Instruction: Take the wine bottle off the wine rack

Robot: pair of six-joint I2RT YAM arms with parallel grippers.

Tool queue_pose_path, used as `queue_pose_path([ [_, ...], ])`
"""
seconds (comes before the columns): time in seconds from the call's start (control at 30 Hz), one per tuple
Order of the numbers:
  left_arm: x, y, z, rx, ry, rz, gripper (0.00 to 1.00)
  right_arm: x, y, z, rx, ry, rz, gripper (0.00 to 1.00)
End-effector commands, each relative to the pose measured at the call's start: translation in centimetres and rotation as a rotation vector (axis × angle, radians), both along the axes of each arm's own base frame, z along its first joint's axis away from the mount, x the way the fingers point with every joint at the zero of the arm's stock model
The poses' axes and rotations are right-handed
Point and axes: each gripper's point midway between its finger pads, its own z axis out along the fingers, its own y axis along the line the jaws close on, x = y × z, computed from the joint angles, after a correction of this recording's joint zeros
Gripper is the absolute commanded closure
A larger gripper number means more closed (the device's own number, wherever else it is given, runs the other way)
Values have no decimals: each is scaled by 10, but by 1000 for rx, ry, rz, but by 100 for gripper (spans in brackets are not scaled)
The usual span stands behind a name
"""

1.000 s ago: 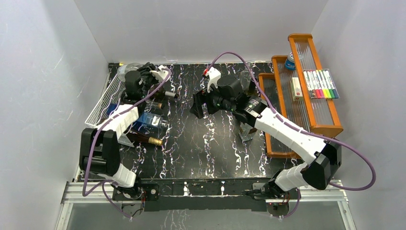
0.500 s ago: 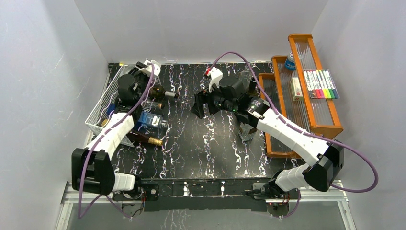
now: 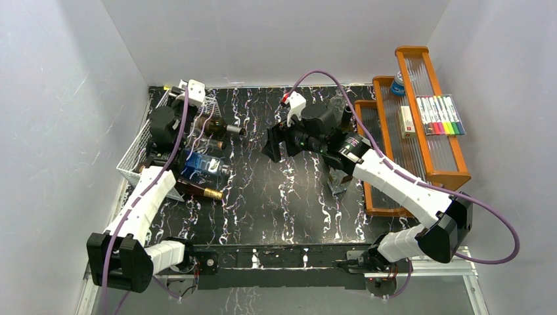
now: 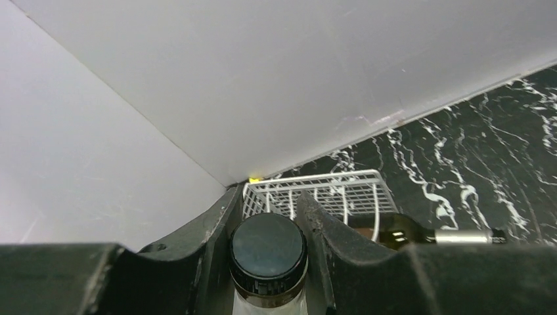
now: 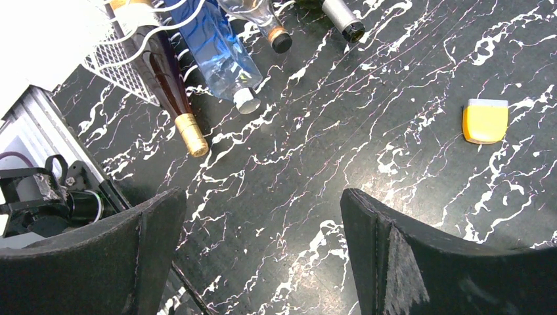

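Pinching the black-capped neck of a clear wine bottle (image 4: 268,252), the left fingers (image 4: 332,239) press in on both sides of it, over the far end of the white wire wine rack (image 4: 341,193). The grasp looks made, but I cannot tell whether the bottle's base is clear of the wires. What remains is to carry it away and set it on the surface (image 3: 282,197). The right fingers (image 5: 394,262) hang spread wide and empty, well apart from the rack.
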Motion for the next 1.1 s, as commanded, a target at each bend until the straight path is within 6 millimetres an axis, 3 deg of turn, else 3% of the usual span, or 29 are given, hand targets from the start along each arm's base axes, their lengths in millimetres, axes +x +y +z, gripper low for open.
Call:
queue_pose_path([
  [0.0, -24, -6, 77, -3, -199, -49, 100, 3, -1, 35, 70, -75, -1, 2],
  [0.17, -22, -10, 58, -47, -106, -70, 100, 1, 6, 35, 96, -63, 21, 2],
  [0.37, -24, -10, 51, -91, -69, -67, 100, 2, 12, 31, 85, -45, 38, 2],
  [0.43, -23, -5, 61, -139, -80, -34, 100, 2, 12, 29, 81, -42, 37, 2],
  [0.63, -32, -1, 122, -320, -163, -16, 100, -1, 11, 38, 89, -34, 41, 2],
  [0.77, -39, -3, 141, -405, -168, -32, 100, -1, 5, 54, 87, -61, 31, 2],
  [0.87, -39, -16, 143, -485, -125, -98, 100, -2, 0, 70, 88, -87, 23, 2],
  [1.07, -33, -68, 129, -677, 5, -342, 100, 8, -22, 104, 55, -172, -65, 2],
])
